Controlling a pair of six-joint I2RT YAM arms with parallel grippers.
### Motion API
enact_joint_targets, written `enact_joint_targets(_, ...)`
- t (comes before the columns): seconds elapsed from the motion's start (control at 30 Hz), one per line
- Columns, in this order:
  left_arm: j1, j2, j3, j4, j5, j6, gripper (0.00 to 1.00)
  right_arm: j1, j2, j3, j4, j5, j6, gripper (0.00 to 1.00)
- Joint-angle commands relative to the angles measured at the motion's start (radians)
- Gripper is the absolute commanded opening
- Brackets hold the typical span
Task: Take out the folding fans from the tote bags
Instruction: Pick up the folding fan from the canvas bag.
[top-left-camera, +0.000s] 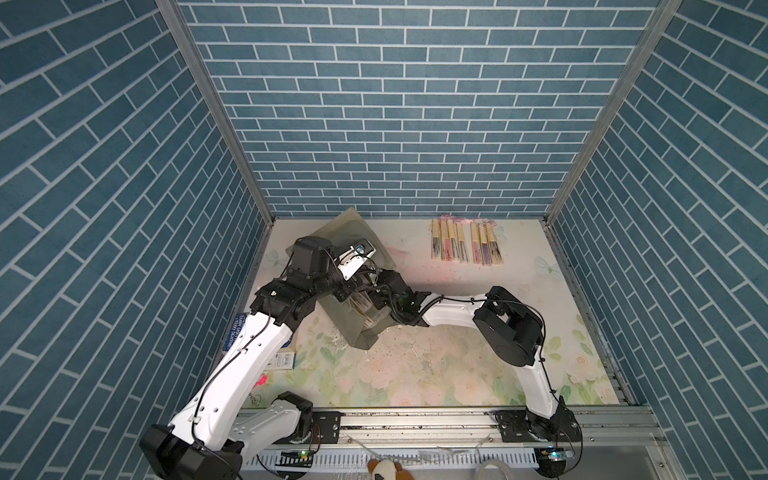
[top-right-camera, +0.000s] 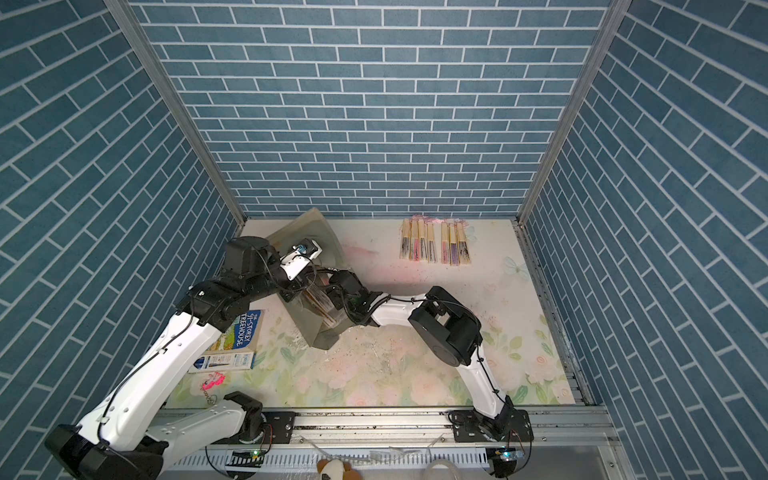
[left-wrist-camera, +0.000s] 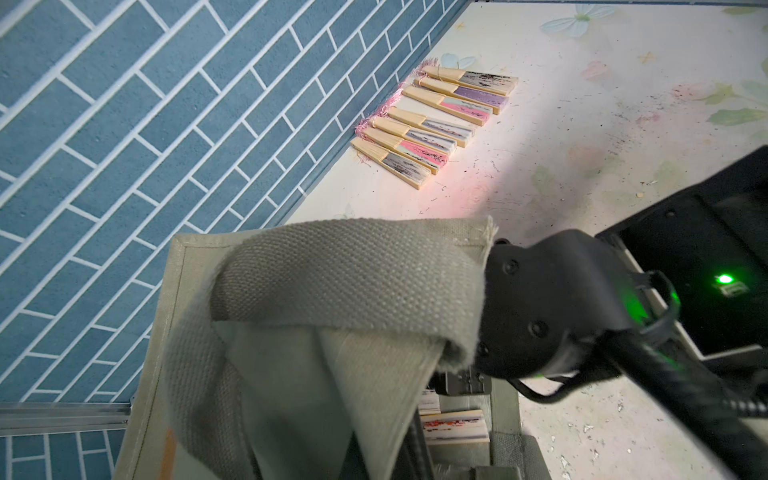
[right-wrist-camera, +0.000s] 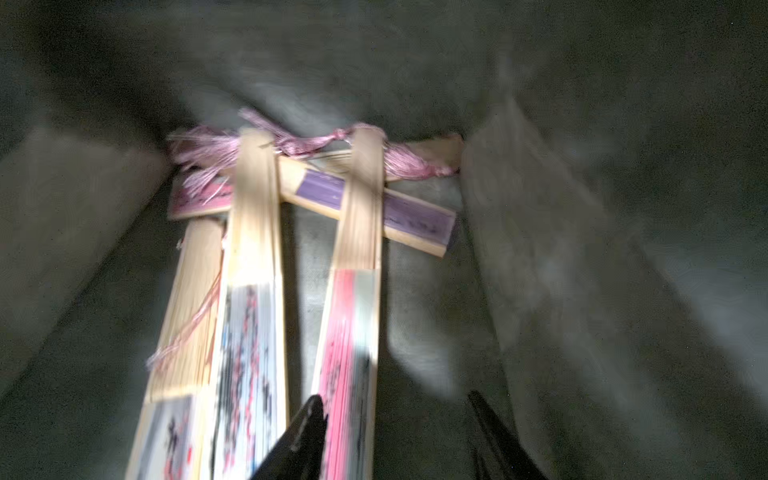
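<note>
Bamboo-ribbed fans (right-wrist-camera: 253, 232) lie inside the grey-green tote bag (top-left-camera: 357, 334), which sits at abt 10 o'clock on the table (top-left-camera: 436, 374) in both top views. R wrist view: three fans run lengthwise toward the bag's bottom and at least two lie crosswise under them, w/ pink tassels (right-wrist-camera: 299, 143) bunched at the far end.

The right gripper (right-wrist-camera: 395, 419) is deep in the bag mouth, jaws well apart w/ a fan's end and cloth between them. One fingertip (right-wrist-camera: 307, 432) overlaps the pleat end of the pink-pleated fan (right-wrist-camera: 347, 324); the opposite tip sits off to that fan's side over bare fabric. Touching or just overlapping, can't tell, since the frame is smeared.

The left gripper (top-left-camera: 353, 291) is closed. Cloth folds run in to it and the bag's upper lip is raised, so it grips the tote bag, tho its pads are buried under fabric. A strap (left-wrist-camera: 353, 282) drapes across the right arm's wrist. The top views show only a sliver of the bagged fans.

A row of seven fans (top-left-camera: 466, 245) lies at 1 o'clock, tassel ends at the foot of the back wall (top-left-camera: 395, 124), well apart from the bag. A blue book (top-right-camera: 245, 330) lies at 9 o'clock, partly under the left arm. Floral tabletop shows bare from centre to 5 o'clock and betw. bag and row.
</note>
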Motion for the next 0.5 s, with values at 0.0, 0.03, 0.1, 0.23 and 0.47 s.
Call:
enact_joint_targets(0.0, -0.012, -0.001, 0.018, -0.001, 0.055, 0.006, 0.0, -0.033, 0.075, 0.069, -0.06, -0.083, 0.145, 0.59)
enact_joint_targets(0.03, -0.012, 0.002, 0.019, -0.001, 0.056, 0.006, 0.0, -0.036, 0.09, 0.076, -0.061, -0.084, 0.155, 0.59)
enact_joint_targets(0.1, -0.014, 0.004, 0.019, -0.001, 0.06, 0.006, 0.0, -0.056, 0.114, 0.079, -0.043, -0.128, 0.183, 0.61)
enact_joint_targets(0.23, -0.014, 0.008, 0.017, 0.0, 0.058, 0.005, 0.0, -0.089, 0.151, 0.11, -0.075, -0.245, 0.273, 0.62)
enact_joint_targets(0.47, -0.016, 0.009, 0.014, 0.001, 0.053, 0.005, 0.0, -0.13, 0.18, 0.095, 0.004, -0.529, 0.489, 0.51)
